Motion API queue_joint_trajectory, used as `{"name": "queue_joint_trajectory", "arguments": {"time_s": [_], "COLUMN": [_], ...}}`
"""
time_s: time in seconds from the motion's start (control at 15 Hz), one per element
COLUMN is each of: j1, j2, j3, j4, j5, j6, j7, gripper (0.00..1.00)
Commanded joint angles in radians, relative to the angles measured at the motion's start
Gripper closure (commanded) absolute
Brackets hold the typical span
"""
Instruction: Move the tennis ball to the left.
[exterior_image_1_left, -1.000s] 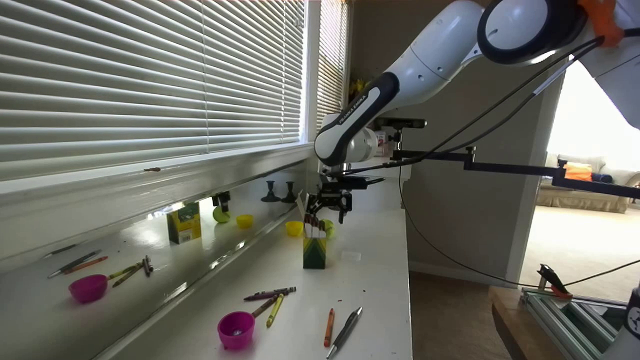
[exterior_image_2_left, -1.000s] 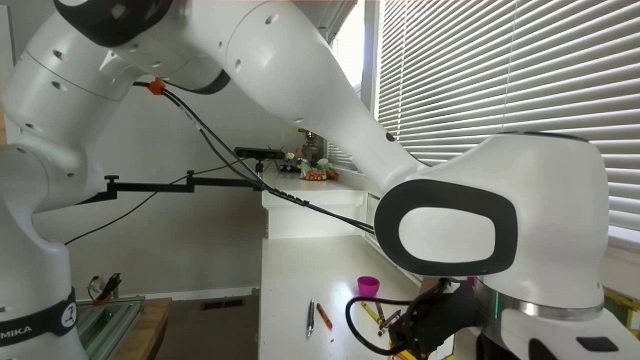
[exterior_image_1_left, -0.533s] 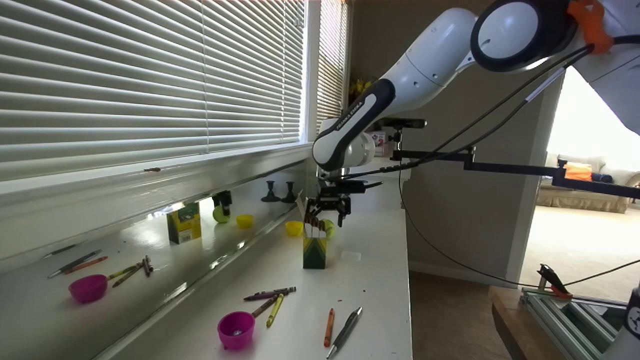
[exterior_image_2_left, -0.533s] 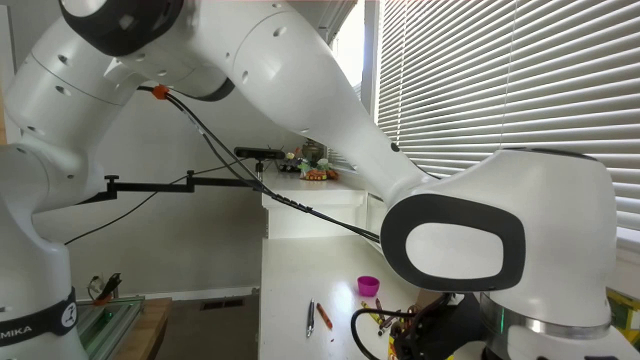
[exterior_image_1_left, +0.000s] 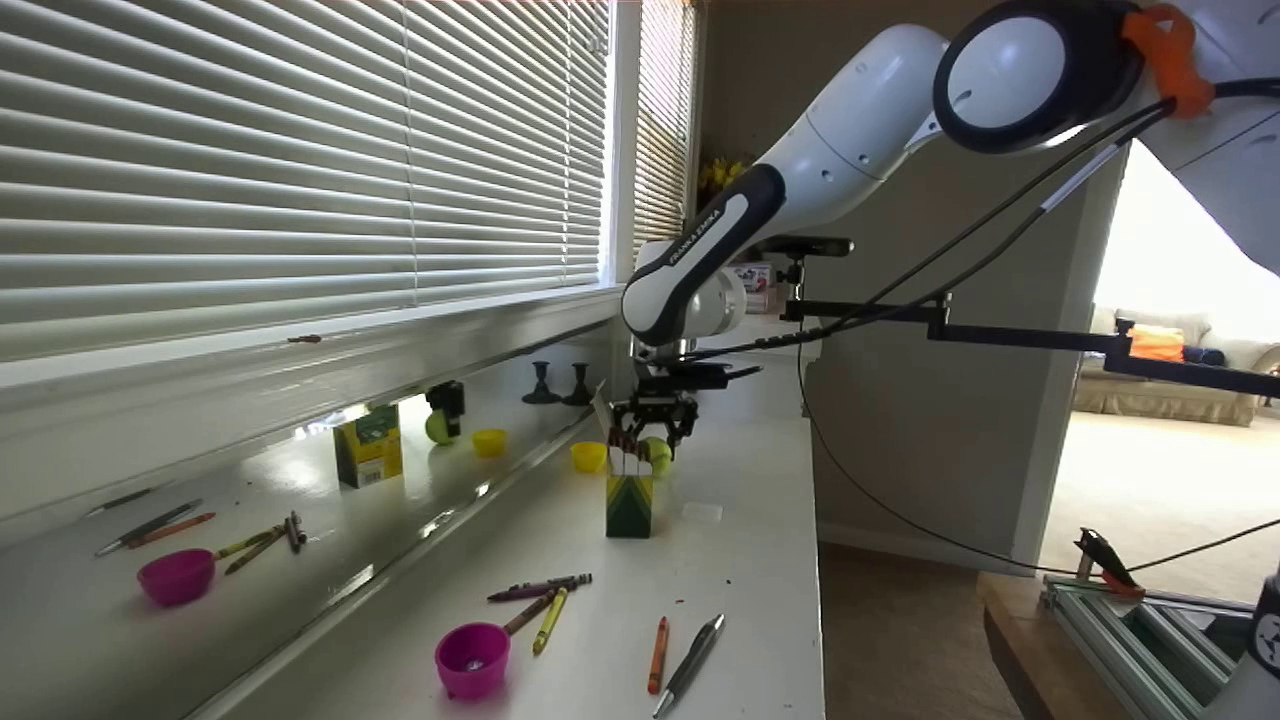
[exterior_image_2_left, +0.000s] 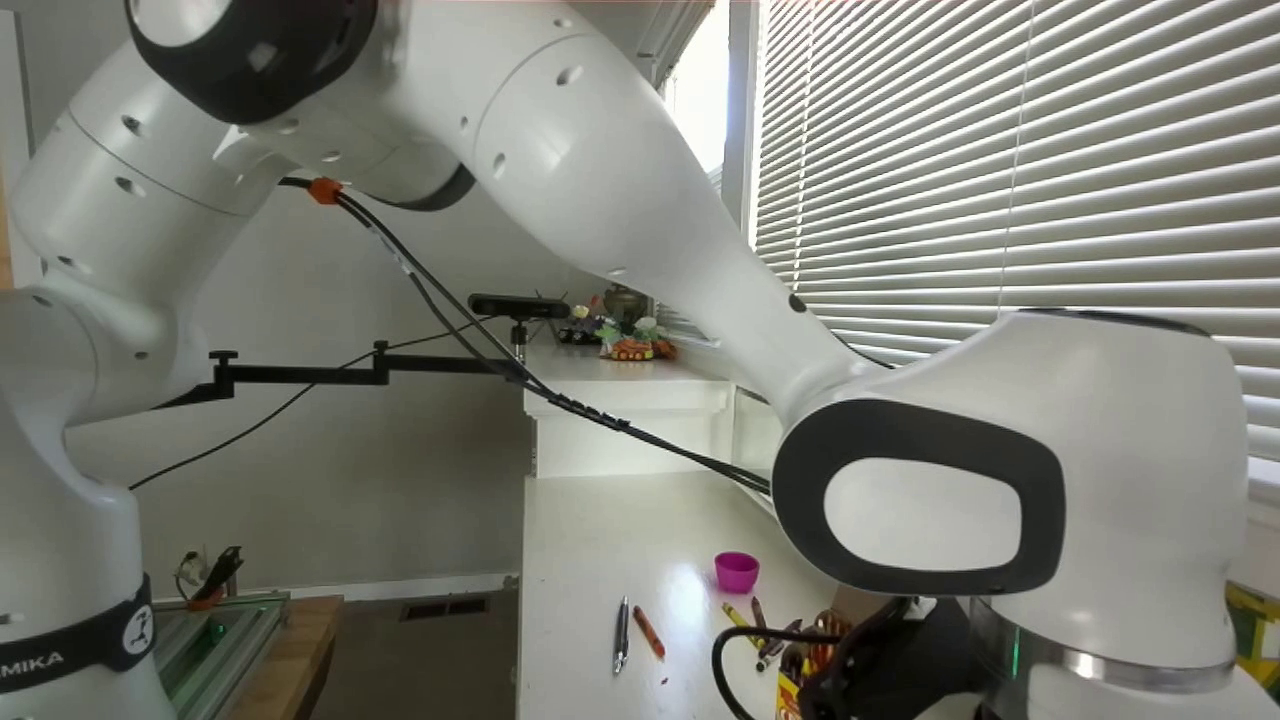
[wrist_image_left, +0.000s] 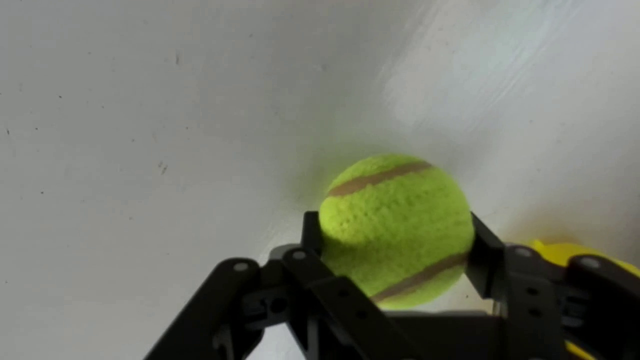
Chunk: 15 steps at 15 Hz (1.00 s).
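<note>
In the wrist view, the ball (wrist_image_left: 395, 230) is pinched by the gripper (wrist_image_left: 397, 237), with contact made at both sides. In an exterior view, the ball is located on the white counter (exterior_image_1_left: 755, 500), partly hidden behind the upright box (exterior_image_1_left: 628, 508), with a yellow bowl (exterior_image_1_left: 589, 457) nearby. The arm (exterior_image_1_left: 850, 110) is marked FRANKA EMIKA. In an exterior view, the letters MIKA, cut off at the edge, are carried on a black band (exterior_image_2_left: 90, 642) low on the arm, beside a round emblem (exterior_image_2_left: 138, 630). The print on the box, which is also reflected in the glossy panel (exterior_image_1_left: 270, 610), cannot be made out. A pink bowl (exterior_image_1_left: 472, 660), a pen (exterior_image_1_left: 690, 663) and several crayons (exterior_image_1_left: 550, 622) are laid on the counter; lettering on the crayons is too small to be read.
</note>
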Motion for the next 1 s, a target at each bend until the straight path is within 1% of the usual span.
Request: {"name": "queue_joint_trajectory", "arguments": {"time_s": [0.0,0.27,0.67,0.93], "j1": [-0.004,0.012,0.016,0.033], "j2": [-0.014,-0.07,-0.233,-0.338], "j3": [0.004,-0.015,-0.012,-0.002], "j4": [0.022,-0.002,-0.023,-0.031], "j5": [0.028,0.008,0.006,-0.012], "j6": [-0.047,-0.073,-0.203,-0.294], "j7": [-0.021,-0.012,-0.031,-0.076], "gripper": [0.58,0.58,0.58,0.58]}}
